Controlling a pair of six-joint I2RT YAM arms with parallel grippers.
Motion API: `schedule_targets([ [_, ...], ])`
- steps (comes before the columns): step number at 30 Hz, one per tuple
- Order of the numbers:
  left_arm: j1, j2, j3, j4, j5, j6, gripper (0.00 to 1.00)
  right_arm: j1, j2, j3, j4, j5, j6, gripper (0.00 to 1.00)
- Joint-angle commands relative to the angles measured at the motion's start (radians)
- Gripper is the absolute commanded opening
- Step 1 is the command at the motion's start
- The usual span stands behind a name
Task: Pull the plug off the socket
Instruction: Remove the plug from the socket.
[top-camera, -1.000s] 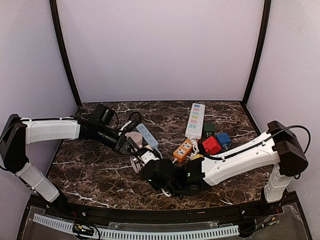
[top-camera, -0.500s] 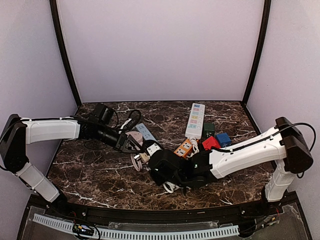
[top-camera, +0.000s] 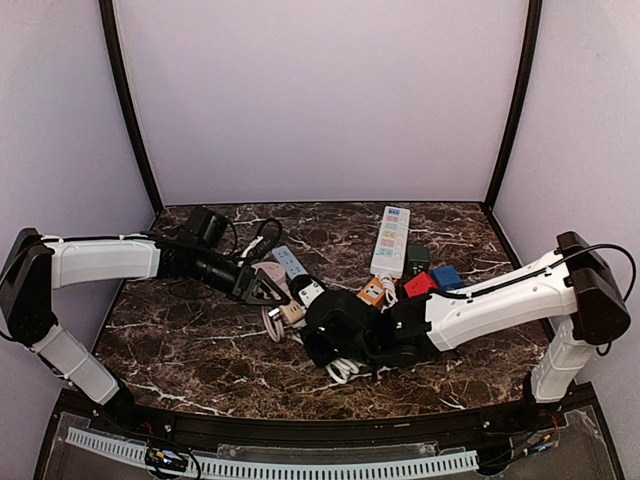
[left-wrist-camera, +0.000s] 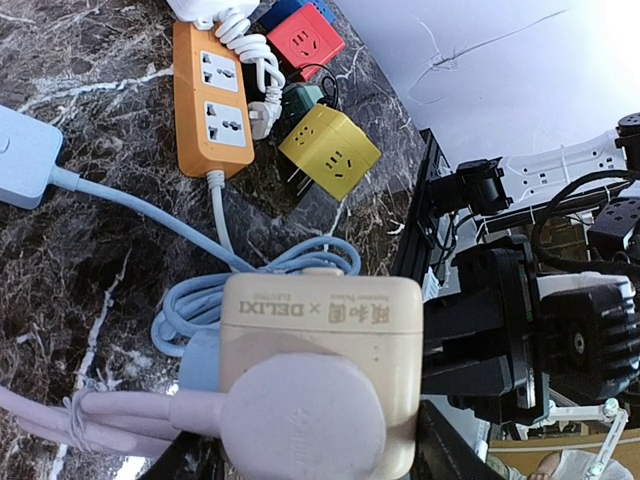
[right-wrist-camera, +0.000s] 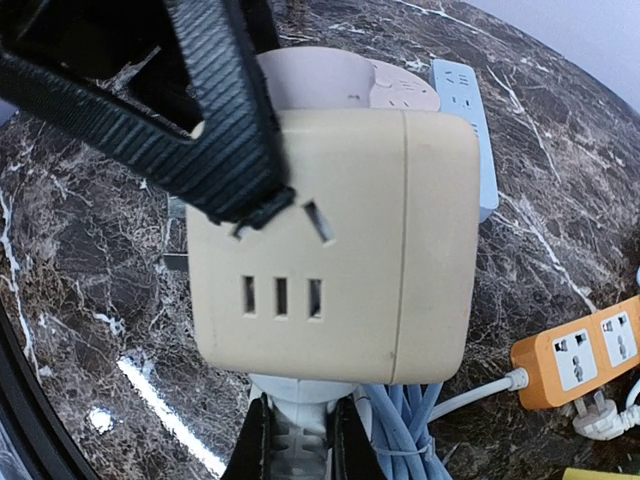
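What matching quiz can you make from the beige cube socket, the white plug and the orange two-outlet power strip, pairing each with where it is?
1 beige cube socket
2 white plug
3 orange two-outlet power strip

A lying on the marble tabletop
B clamped in the right gripper
C held by the left gripper

Pairs: 1-C, 2-B, 3-A

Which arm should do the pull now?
Right. The right tool is shut on the plug seated in the beige socket cube; the left tool only grips the cube, likely bracing it.
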Motion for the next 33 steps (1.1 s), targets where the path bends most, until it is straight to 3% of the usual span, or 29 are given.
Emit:
schedule_targets([
  [1,0.048,-0.015,0.016,0.017,-0.12,0.048,0.07,0.096,-0.059,-0.025,0.044,-0.043,-0.146,0.0],
  [13,0.063,-0.009,0.018,0.011,-0.12,0.047,0.06,0.175,-0.049,-0.028,0.02,-0.012,-0.271,0.0],
  [18,0.062,-0.011,0.008,0.02,-0.123,0.047,0.05,0.132,-0.045,0.023,-0.1,0.115,-0.089,0.0],
  [25,0.063,-0.028,-0.003,0.032,-0.143,0.046,0.05,0.037,-0.043,0.07,-0.287,0.144,0.228,0.0],
  [33,0.063,-0.036,-0.006,0.037,-0.154,0.045,0.04,0.01,-0.018,0.087,-0.342,0.121,0.291,0.0],
])
